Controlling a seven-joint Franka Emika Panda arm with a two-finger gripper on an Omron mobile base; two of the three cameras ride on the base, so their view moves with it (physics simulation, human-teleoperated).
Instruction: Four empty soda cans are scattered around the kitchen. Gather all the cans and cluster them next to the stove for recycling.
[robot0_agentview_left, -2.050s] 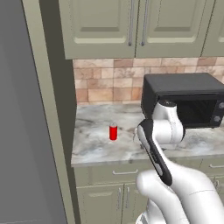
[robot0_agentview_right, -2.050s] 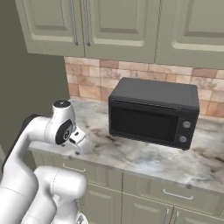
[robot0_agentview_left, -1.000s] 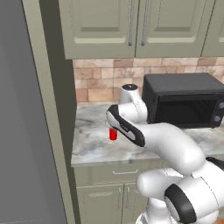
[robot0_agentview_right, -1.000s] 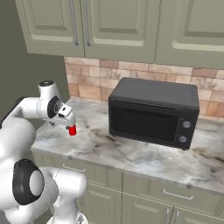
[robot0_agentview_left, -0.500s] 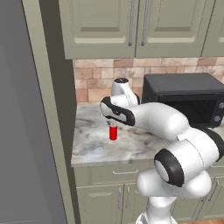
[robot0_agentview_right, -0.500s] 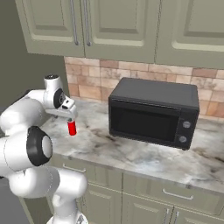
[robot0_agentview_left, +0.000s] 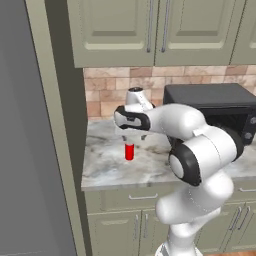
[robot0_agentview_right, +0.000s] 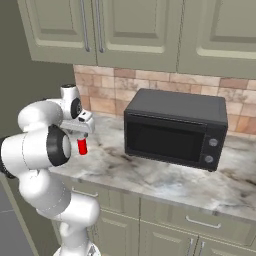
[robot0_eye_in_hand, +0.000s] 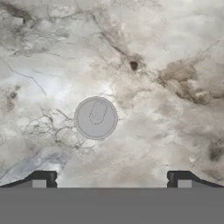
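Gripper (robot0_eye_in_hand: 111, 178) hangs wide open directly above upright red soda can (robot0_agentview_left: 129, 151).

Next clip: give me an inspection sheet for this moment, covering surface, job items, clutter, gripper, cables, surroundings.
Surface: grey-veined marble counter, bare around the can.
Job's things: one red soda can standing upright on the counter, silver top facing the hand camera; stove nothing seen.
Clutter: black microwave on the counter, to the right of the can.
Gripper: gripper open, pointing down directly above the can, not yet around it.
Cables: nothing seen.
Surroundings: sage-green upper cabinets, brick-tile backsplash, tall green panel at the counter's left end.
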